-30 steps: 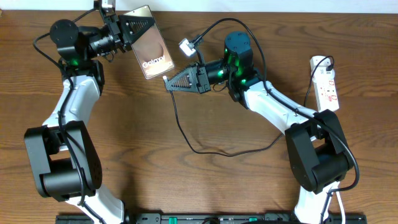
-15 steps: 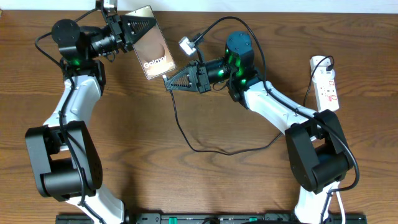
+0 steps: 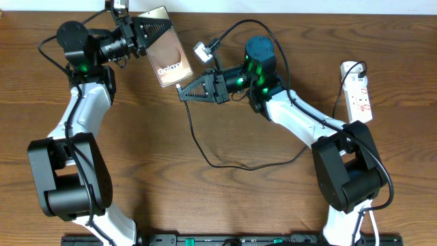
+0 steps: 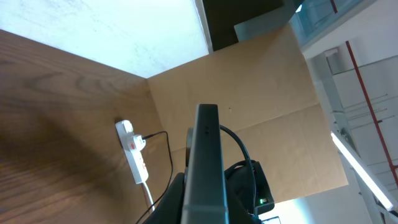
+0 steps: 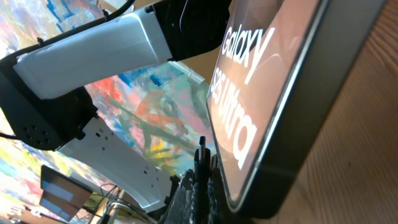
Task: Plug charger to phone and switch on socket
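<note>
Right, the left claw (image 3: 151, 29) was clamped shut on the top end of the thin, glossy bronze-brown phone (image 3: 168, 56) with the white Galaxy lettering. It held the slab on a slant, with the free bottom edge pointing away from its fingers toward the other arm. From the left wrist view the phone (image 4: 206, 163) ran edge-on straight out from that claw. Across from it, the right claw (image 3: 181, 93) was closed on the connector end of the long thin black charger (image 3: 198, 140). The small tip poked out just ahead of its fingertips, right beside the phone's bottom edge. Whether it had gone into the port, I couldn't tell. Up close in the right wrist view, the tip of the charger (image 5: 202, 149) stood up between the fingers, and the phone (image 5: 273, 87) loomed just beyond them. Behind the right claw, the cable dropped down in a loose loop over the brown wooden table (image 3: 239, 205) and swept back past that arm. The small white elongated socket (image 3: 358, 92) with red switch marks lay flat, well behind the right claw. It had a white plug seated at its far end.
</note>
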### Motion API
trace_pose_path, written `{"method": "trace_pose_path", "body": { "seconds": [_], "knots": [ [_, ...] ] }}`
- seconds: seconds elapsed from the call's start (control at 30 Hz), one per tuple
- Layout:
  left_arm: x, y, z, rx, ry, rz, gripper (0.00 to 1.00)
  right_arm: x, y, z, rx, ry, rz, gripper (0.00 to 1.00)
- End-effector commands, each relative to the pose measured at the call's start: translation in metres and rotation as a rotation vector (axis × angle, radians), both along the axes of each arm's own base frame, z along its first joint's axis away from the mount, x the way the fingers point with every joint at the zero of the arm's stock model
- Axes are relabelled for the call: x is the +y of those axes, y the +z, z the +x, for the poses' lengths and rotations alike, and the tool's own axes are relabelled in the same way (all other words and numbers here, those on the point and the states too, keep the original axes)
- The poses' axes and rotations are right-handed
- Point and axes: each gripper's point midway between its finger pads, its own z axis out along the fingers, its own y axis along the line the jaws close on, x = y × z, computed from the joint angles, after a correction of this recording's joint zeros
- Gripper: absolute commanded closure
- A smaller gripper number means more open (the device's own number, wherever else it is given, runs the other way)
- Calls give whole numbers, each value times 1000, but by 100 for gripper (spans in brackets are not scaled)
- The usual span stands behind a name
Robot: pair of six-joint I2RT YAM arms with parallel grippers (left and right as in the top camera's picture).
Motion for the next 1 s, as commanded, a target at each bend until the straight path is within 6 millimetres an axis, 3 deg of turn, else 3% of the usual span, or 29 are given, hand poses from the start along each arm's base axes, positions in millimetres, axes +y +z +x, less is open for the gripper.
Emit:
{"method": "trace_pose_path", "body": {
  "seconds": [0.0, 0.97],
  "knots": [
    [-2, 19, -6, -53, -8, 8, 93, 4, 3, 0, -3, -3, 4, 99],
    [-2, 19, -6, -54, -6, 8, 93, 2, 3, 9, 48, -42, -12, 99]
  ]
}}
